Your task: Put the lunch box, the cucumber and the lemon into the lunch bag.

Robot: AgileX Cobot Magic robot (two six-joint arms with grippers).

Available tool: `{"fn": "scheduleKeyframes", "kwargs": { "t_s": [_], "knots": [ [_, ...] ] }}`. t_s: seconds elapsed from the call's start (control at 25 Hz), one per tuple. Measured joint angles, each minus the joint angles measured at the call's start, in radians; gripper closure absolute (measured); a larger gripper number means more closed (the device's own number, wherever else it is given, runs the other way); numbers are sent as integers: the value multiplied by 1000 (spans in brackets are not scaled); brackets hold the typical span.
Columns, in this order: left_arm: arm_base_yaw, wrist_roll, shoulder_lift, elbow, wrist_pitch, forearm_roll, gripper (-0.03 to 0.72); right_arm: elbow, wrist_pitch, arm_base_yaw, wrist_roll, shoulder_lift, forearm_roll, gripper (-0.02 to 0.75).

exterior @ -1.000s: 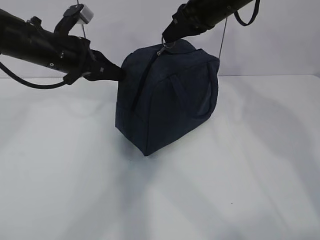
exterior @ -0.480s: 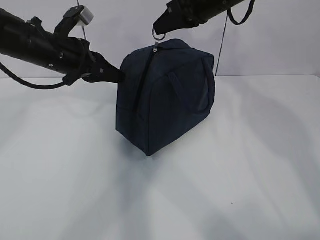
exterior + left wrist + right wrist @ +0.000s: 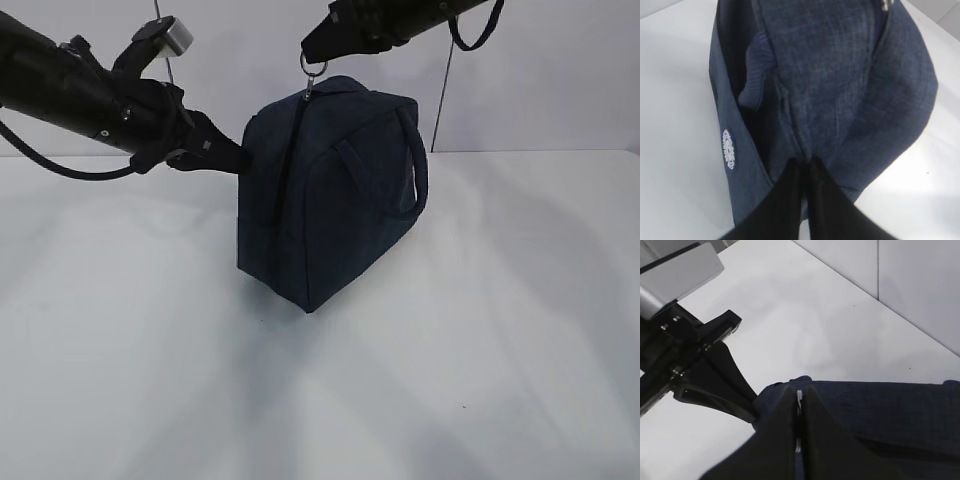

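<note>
Bag fabric is what the left tool holds, and the lunch bag (image 3: 325, 195) serves as the landmark throughout. It stands upright on the white bench (image 3: 320, 380), one lower corner pointing toward the exterior camera, its taller axis running vertically and its zipper line running up the edge that faces left in that view. To the left of the bag, the left tool (image 3: 232, 155) comes in nearly level and is pinched shut on the fabric of the bag's upper left side. At the bag's top, the right tool (image 3: 314, 48) is closed on the silver ring pull (image 3: 314, 66), which hangs just above the bag's peak with the zipper slider directly beneath it. On the bag's right face, a looped handle (image 3: 415, 165) droops down the side panel. The left wrist view shows what the exterior view does not: the two dark fingers (image 3: 785, 200) pressed together on a fold of denim-like cloth, a small white round emblem (image 3: 728, 149) on the bag's side panel to the left of the fingers, and a ribbed handle strap (image 3: 755, 75) lying across the bag. The right wrist view looks down over the closed right tool (image 3: 798, 405), with the metal pull showing in the seam between its fingers and the left arm's tool meeting the bag on the left.
</note>
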Motion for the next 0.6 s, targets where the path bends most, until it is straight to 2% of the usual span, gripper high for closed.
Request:
{"fn": "scheduleKeyframes", "kwargs": {
  "t_s": [0.24,0.6],
  "knots": [
    [-2,-33,0,0,4,29,695,0,-20,0,21,0,-75,730],
    [-2,-42,0,0,18,32,695,0,-48,-27,32,2,-79,730]
  ]
}}
